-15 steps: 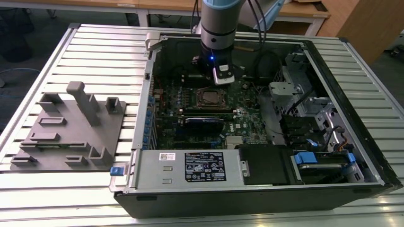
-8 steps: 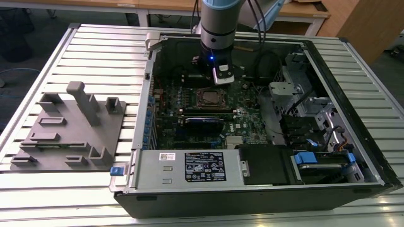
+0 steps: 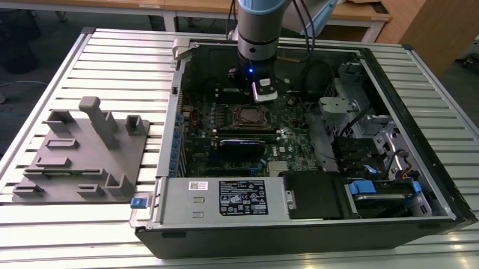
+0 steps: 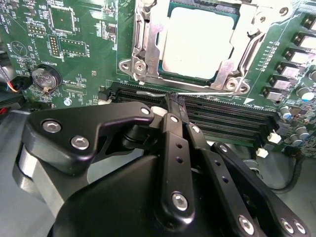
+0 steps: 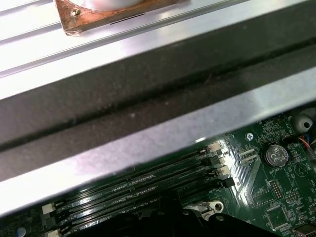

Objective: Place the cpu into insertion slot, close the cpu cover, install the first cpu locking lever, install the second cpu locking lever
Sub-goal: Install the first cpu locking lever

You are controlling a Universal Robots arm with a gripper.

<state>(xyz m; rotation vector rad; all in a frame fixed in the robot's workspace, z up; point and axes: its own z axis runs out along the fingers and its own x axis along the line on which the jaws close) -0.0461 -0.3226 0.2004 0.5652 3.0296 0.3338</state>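
Observation:
The cpu (image 4: 197, 42) lies flat in the insertion slot (image 3: 250, 116) of the green motherboard (image 4: 74, 44). The silver cpu cover (image 4: 148, 42) is folded down around it, framing its metal top. A thin wire locking lever (image 4: 207, 92) runs along the socket's edge next to the memory slots. My gripper (image 4: 172, 101) is shut, its black fingers (image 4: 170, 148) meeting at a tip that sits right at this lever; whether it touches the wire I cannot tell. In the exterior view the gripper (image 3: 262, 96) hangs just beyond the socket, inside the open computer case.
Long black memory slots (image 4: 227, 121) lie beside the socket, and a coin battery (image 4: 45, 79) sits off to one side. The case wall (image 5: 148, 89) is close to the wrist. A labelled power supply box (image 3: 224, 197) is at the front of the case, and a grey fixture block (image 3: 82, 154) is at the exterior view's left.

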